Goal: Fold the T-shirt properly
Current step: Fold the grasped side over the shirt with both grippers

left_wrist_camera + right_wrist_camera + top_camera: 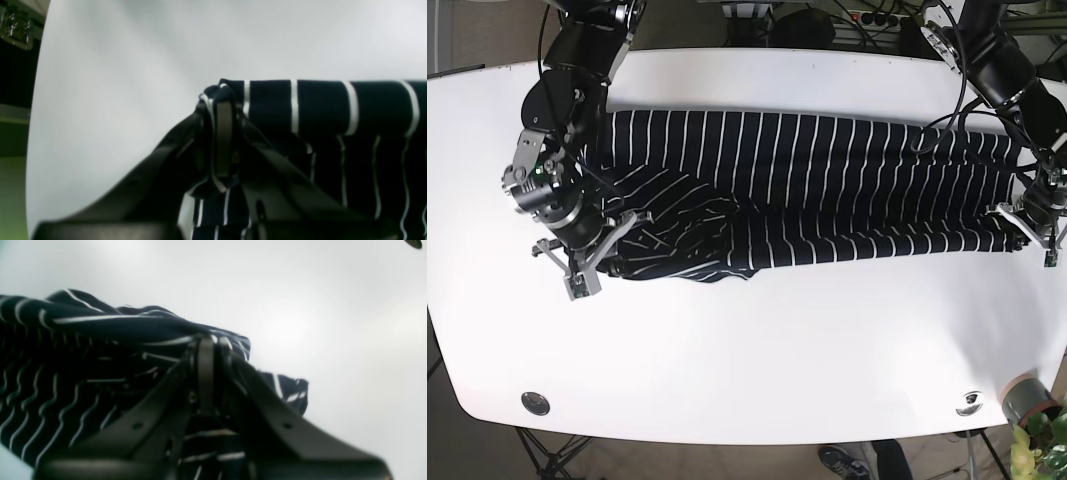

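A navy T-shirt (pixel 827 190) with thin white stripes lies stretched across the white table (pixel 757 340), rumpled toward the base view's left. My right gripper (pixel 605 262) sits at that left end, shut on a bunched edge of the T-shirt (pixel 133 326), the fabric pinched between its black fingers (pixel 205 373). My left gripper (pixel 1030 236) is at the far right end, shut on the T-shirt's corner (pixel 220 93). In the left wrist view the striped cloth (pixel 333 106) runs rightward from the left gripper (pixel 223 110). The right gripper (pixel 208 346) hides part of the fold.
Cables (pixel 947 120) hang over the shirt near the back right. A small pot with a plant (pixel 1032 405) stands at the table's front right corner. Two round metal fittings (pixel 535 402) sit near the front edge. Bare white table surface spreads in front of the shirt.
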Robot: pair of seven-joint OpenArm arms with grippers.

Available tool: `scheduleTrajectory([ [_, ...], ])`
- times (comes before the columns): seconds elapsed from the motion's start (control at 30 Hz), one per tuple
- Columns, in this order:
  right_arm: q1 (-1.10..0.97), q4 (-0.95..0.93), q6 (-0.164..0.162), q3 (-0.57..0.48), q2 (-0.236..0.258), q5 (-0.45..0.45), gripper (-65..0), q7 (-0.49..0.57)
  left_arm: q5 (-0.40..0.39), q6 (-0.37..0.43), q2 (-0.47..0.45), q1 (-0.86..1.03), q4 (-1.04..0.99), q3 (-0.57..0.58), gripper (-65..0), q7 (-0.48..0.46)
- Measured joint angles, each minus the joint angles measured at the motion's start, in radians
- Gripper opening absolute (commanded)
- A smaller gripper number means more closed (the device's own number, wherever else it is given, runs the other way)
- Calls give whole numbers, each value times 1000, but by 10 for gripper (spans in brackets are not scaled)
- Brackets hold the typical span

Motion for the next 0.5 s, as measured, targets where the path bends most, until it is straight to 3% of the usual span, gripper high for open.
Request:
scheduleTrajectory([
  [0.23, -118, 69, 0, 10, -10, 5, -631, 2, -1, -1, -10, 6, -2, -2, -650, 0],
  [0.4, -174, 71, 6, 111, -17, 61, -631, 3, -2, -3, -31, 14, -4, -6, -650, -2],
  [0.5, -210, 69, 6, 119, -14, 103, -628, 9, -16, -6, -37, 49, -2, -3, -650, -8],
])
